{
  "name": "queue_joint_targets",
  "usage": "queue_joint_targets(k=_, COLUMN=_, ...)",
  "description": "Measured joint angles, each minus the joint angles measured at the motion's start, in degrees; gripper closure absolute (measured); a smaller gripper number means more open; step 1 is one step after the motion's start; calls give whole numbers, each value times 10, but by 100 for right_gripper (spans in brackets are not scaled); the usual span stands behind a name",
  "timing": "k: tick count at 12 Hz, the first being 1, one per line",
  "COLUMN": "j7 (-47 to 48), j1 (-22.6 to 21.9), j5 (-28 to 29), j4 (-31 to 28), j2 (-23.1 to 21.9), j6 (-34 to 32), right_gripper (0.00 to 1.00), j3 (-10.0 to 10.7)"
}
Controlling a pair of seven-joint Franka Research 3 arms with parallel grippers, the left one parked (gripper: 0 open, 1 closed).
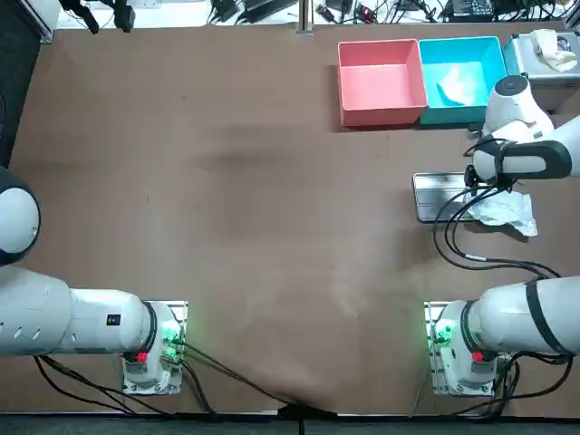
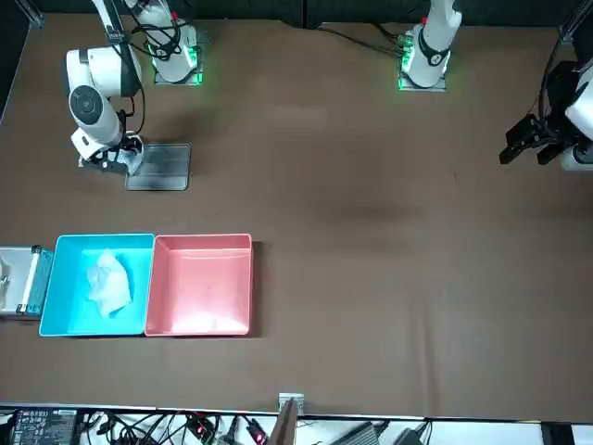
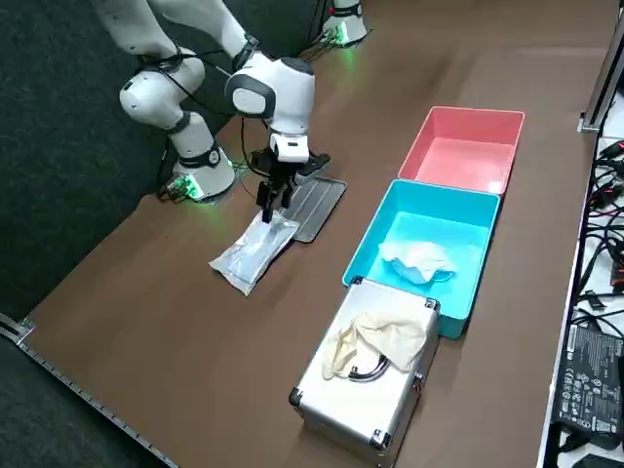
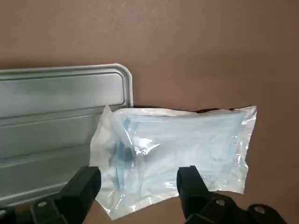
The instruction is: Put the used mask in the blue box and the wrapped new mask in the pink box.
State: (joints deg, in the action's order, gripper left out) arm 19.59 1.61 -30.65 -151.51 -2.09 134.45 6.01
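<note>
Clear crinkled plastic: one wrapped mask (image 4: pixel 187 140) is straddled by the open, empty right claw (image 4: pixel 138 173); one used mask (image 1: pixel 458 86) is boxed.

Two boxes are sitting on the counter (image 1: pixel 227 181): one pink box (image 1: pixel 381 86) and one blue box (image 1: pixel 435 63). Two masks are showing, one used mask (image 1: pixel 460 86) and one wrapped mask (image 1: pixel 507 210). One metal tray (image 1: pixel 435 192), one silver case (image 3: pixel 361 390) and one cream cloth (image 3: pixel 375 341) are lying about. One tool (image 4: pixel 138 175) is hovering, fingers spread, over the wrapped mask.
</note>
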Motion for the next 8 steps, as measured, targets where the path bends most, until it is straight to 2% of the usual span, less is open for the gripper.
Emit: queue_joint_targets(k=8, j7=10, j1=41, j5=0, j4=-23, j2=10, j6=55, right_gripper=0, j3=0)
